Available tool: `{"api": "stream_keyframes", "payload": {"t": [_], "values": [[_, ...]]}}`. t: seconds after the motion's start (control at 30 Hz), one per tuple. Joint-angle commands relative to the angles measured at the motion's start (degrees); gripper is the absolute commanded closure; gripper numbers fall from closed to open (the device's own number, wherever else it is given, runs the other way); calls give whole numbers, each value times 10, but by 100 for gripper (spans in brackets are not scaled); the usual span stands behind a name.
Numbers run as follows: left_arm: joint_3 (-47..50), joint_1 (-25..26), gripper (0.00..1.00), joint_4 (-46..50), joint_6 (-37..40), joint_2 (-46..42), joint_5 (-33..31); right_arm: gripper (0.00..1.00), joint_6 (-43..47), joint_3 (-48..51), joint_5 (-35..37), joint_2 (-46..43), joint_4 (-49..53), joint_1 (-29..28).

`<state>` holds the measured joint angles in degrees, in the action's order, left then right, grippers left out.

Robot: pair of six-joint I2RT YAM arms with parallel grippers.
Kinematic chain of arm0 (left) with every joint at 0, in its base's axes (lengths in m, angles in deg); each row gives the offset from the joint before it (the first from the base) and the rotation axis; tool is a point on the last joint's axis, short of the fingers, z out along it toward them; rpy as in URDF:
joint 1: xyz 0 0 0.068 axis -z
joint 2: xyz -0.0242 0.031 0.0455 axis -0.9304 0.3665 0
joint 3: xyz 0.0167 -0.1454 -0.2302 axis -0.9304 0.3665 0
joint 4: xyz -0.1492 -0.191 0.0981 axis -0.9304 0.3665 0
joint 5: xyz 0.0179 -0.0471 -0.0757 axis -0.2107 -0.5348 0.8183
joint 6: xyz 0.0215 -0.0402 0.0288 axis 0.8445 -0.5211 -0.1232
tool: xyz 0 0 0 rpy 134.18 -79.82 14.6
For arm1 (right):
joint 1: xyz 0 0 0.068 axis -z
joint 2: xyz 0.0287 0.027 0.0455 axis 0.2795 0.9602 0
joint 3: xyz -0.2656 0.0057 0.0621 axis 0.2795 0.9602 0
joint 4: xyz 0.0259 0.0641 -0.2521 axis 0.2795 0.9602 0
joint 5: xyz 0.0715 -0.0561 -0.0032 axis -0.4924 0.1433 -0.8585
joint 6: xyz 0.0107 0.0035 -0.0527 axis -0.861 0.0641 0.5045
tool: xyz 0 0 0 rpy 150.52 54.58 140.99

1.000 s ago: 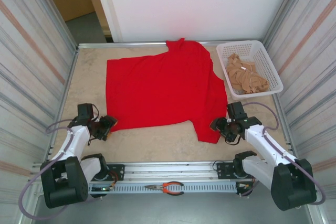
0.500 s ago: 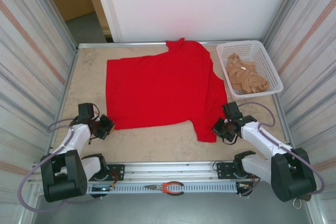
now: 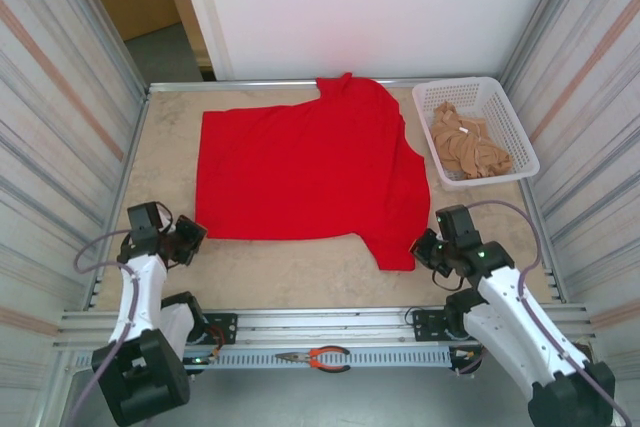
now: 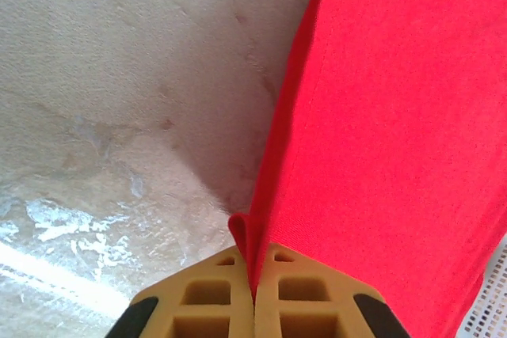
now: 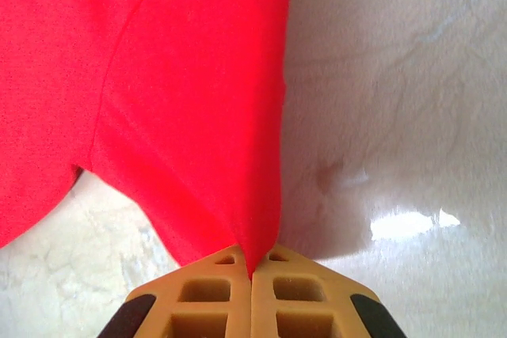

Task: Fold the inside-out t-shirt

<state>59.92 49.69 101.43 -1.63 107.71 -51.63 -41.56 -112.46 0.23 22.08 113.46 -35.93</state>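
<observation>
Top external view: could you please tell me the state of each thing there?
t-shirt: spread out, both near corners pinched
left pincer: shut on t-shirt
right pincer: shut on t-shirt
basket: upright, holding tan garment
tan garment: crumpled
pliers: lying on near rail

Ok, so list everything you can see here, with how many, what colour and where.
t-shirt: one, bright red, spread flat across the middle of the table
basket: one, white, far right corner of the table
cloth: one bundle, tan, inside the basket
pliers: one pair, orange handles, on the metal rail at the near edge, between the arm bases
table: one, beige, under the t-shirt and basket
left gripper: one, yellow-orange pads, shut on the t-shirt's near left corner
right gripper: one, yellow-orange pads, shut on the t-shirt's near right corner
</observation>
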Motion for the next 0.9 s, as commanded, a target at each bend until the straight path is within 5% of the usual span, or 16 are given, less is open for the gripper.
{"api": "stream_keyframes", "payload": {"t": [0.0, 0.37, 0.6, 0.73, 0.8, 0.87], "values": [[9, -5, 100, 50, -20, -30, 9, 100, -51, 6, 18, -47, 84, -31], [-18, -5, 100, 143, -69, -112, -31, 100, -227, -36, 127, -148, 177, -245], [-19, -5, 100, 121, -67, -107, -33, 100, -280, -78, 219, -48, 111, -390], [-19, -5, 100, 109, -70, -99, -30, 100, -281, -68, 219, 33, 57, -418], [-19, -5, 100, 105, -68, -97, -27, 56, -284, -59, 220, 56, 55, -418], [-22, -6, 100, 106, -66, -96, -28, 34, -281, -62, 244, 49, 88, -406]]}}
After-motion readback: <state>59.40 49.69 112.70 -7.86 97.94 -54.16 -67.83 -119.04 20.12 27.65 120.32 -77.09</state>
